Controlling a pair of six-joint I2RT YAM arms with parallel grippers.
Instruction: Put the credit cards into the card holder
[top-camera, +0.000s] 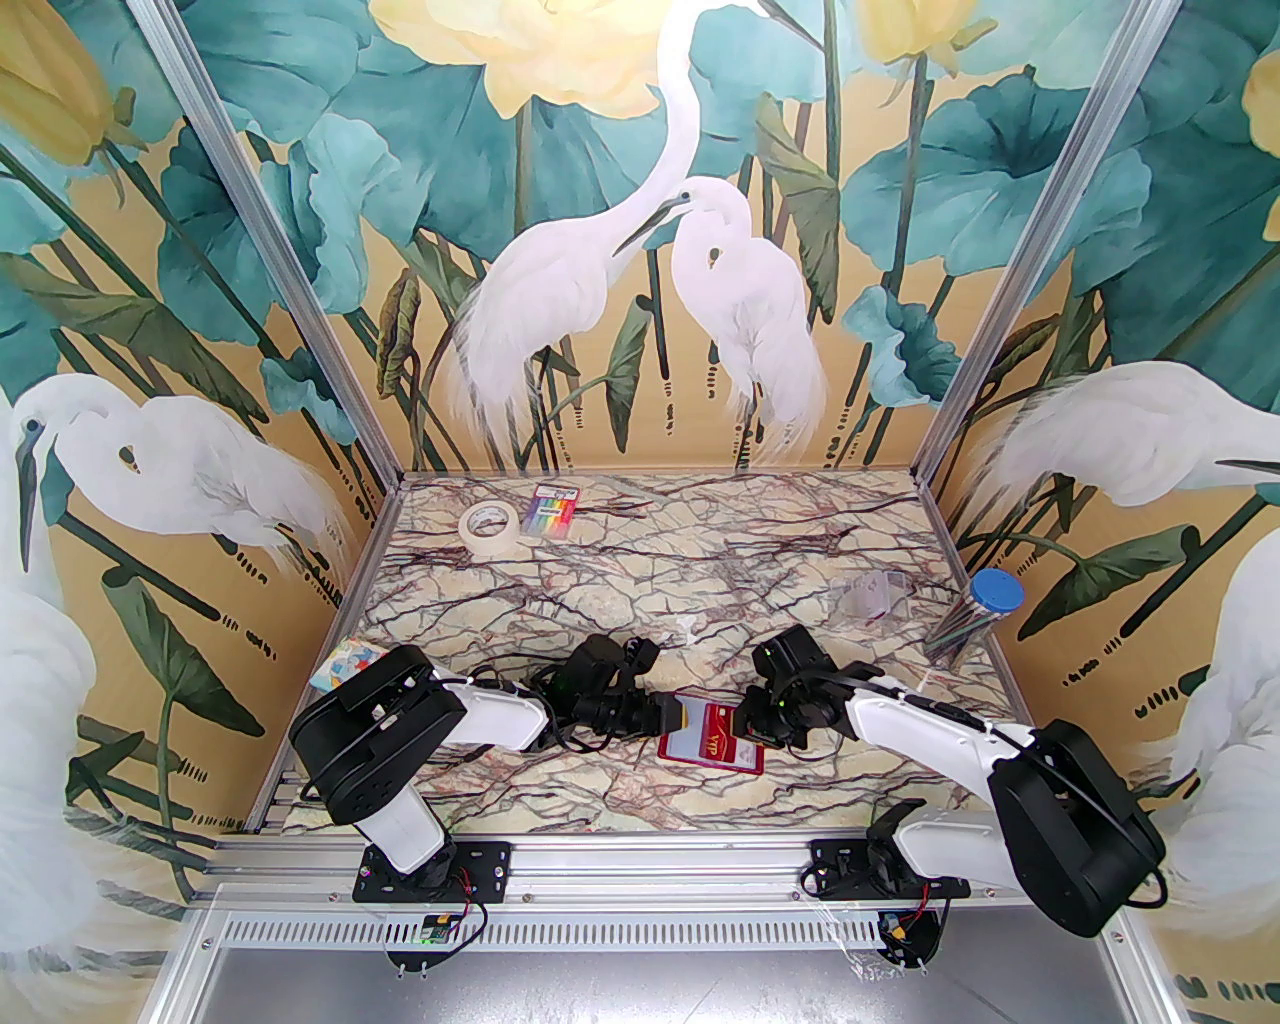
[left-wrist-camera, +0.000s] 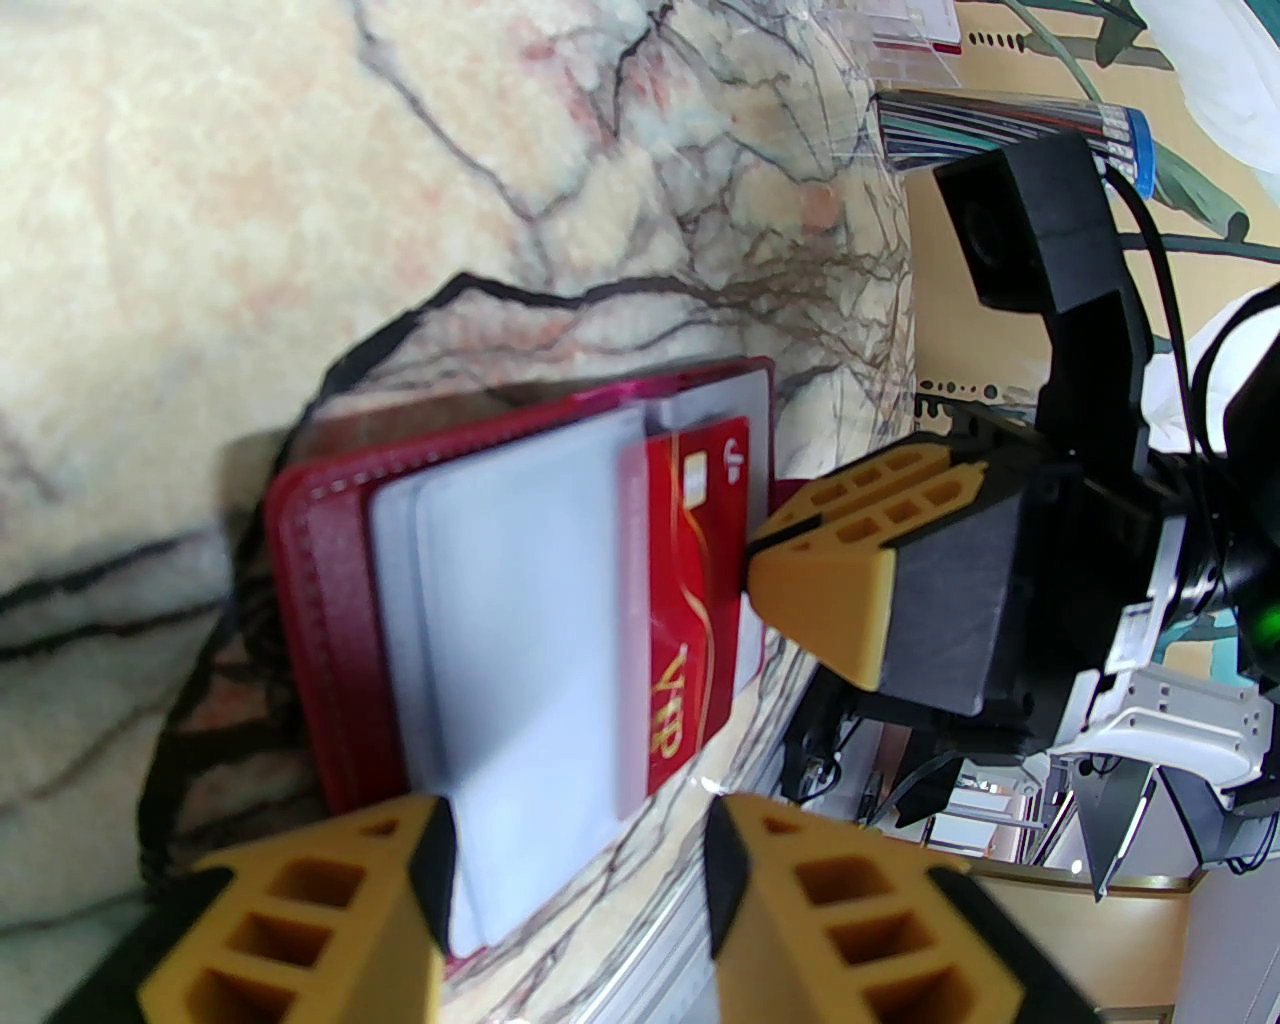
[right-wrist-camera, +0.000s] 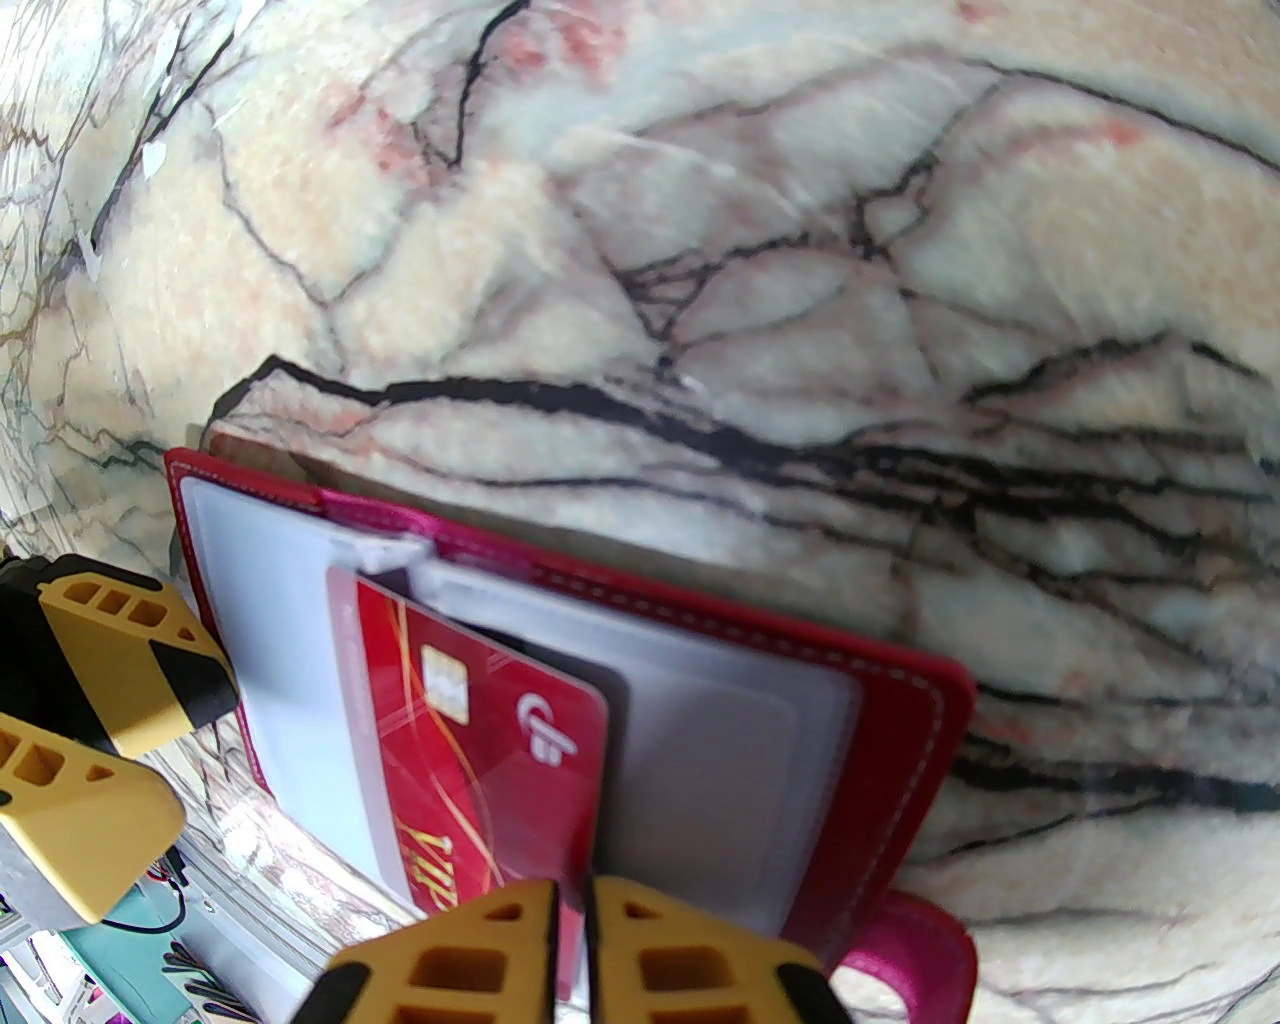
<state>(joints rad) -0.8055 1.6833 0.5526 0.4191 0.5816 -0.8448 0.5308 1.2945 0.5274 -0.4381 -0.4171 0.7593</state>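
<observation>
The card holder (top-camera: 748, 766) lies open on the marble table between my two grippers; its dark red leather (left-wrist-camera: 320, 600) and clear sleeves show in both wrist views (right-wrist-camera: 900, 720). A red credit card (top-camera: 715, 738) marked VIP sits partly inside a sleeve (left-wrist-camera: 690, 600), and a dark shadow (right-wrist-camera: 613, 700) shows behind it. My right gripper (right-wrist-camera: 572, 940) is shut on the red card's outer edge (right-wrist-camera: 470, 740). My left gripper (left-wrist-camera: 575, 880) stands open at the holder's left side, with a pale sleeve edge between its fingers.
At the back left lie a tape roll (top-camera: 488, 523) and a rainbow-striped packet (top-camera: 556, 510). A small clear case (top-camera: 875, 597) and a blue-capped tube (top-camera: 975, 615) sit at the right. A colourful packet (top-camera: 345, 662) lies by the left wall.
</observation>
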